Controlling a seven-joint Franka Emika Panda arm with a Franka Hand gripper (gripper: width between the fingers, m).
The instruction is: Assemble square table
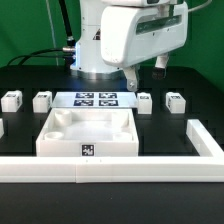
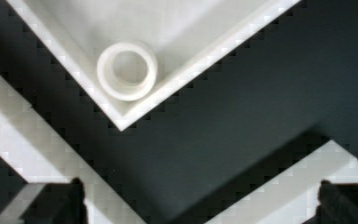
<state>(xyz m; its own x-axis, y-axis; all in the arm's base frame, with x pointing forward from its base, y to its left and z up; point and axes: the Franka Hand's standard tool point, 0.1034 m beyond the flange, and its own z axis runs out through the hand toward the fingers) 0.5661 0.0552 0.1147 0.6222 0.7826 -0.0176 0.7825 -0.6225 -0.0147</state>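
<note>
Franka arm (image 1: pixel 125 35) over the black table (image 1: pixel 22 135), mid-assembly. We see the square table (image 1: pixel 88 135), a white slab with a raised rim, lying flat at the middle of the table. Its small black-and-white tag faces the table's near edge.

Behind it, toward the far edge, the marker board (image 1: pixel 95 99) lies flat. The short white tagged legs (image 1: pixel 42 100) stand in a row level with the marker board. Two are on the exterior view's left of the board and two on its right, all apart from the slab.

A long white rail fence (image 1: pixel 110 170) runs along the table's near edge and turns up the edge on the exterior view's right.

In the wrist view the gripper (image 2: pixel 190 205) hangs released, with its jaws spread wide and nothing between them. White fence rails and dark table surface show in the gap.

One corner of the slab points toward that gap, and we can make out the round socket (image 2: pixel 126 72) set just inside the rim. We cannot tell from this view which corner it is.

In the exterior view the arm's white body hangs above the far part of the table, behind the slab.
</note>
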